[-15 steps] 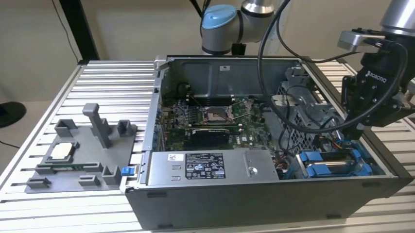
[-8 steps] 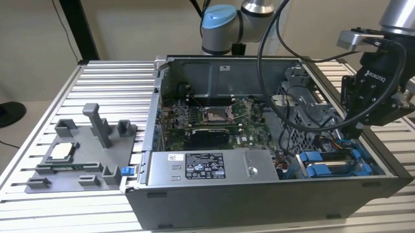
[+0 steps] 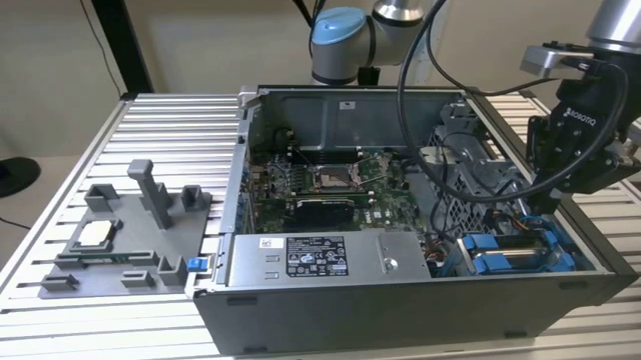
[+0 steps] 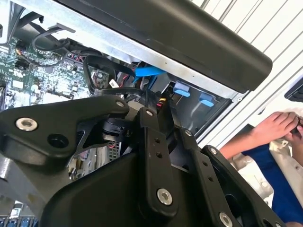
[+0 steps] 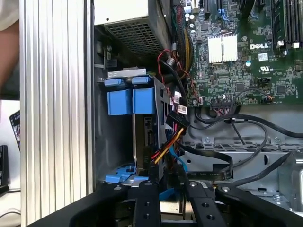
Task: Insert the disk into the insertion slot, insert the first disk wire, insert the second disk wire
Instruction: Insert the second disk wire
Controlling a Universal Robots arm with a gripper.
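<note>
- The disk (image 3: 513, 262) lies flat in the slot (image 5: 113, 146), at the corner of the open case (image 3: 401, 319) nearest the camera on the exterior view's right; its blue carrier frames the silver body; in the first wrist view the carrier's blue tabs (image 5: 125, 101) sit at the slot's mouth.
- The gripper (image 3: 545, 204) hangs over the case's wall on the exterior view's right, tip pointing down, just above and behind the disk; it is open, but it cannot be told whether it has hold of anything.
- In the first wrist view the gripper (image 5: 168, 182) is right at the far end of the slot; a bundle of red, orange, yellow and black wires (image 5: 165, 142) runs along the disk's edge down to it; a blue cable (image 5: 179, 163) passes just beside the tip; whether either touches the gripper cannot be told.
- In the second wrist view the gripper (image 4: 163, 113) has the red and yellow wires (image 4: 163, 100) at its tip; blue tabs (image 4: 182, 89) show beyond it.
- The power supply (image 3: 331, 259) sits in the case beside the disk, towards the exterior view's left; the motherboard (image 3: 331, 180) lies behind it.
- The case stands on a slatted metal table (image 3: 161, 120); a grey tray (image 3: 120, 251) lies on the table at the exterior view's left, well apart from the gripper.
- A person's hand (image 4: 279, 125) and blue clothing (image 4: 267, 163) show past the table's edge in the second wrist view.
</note>
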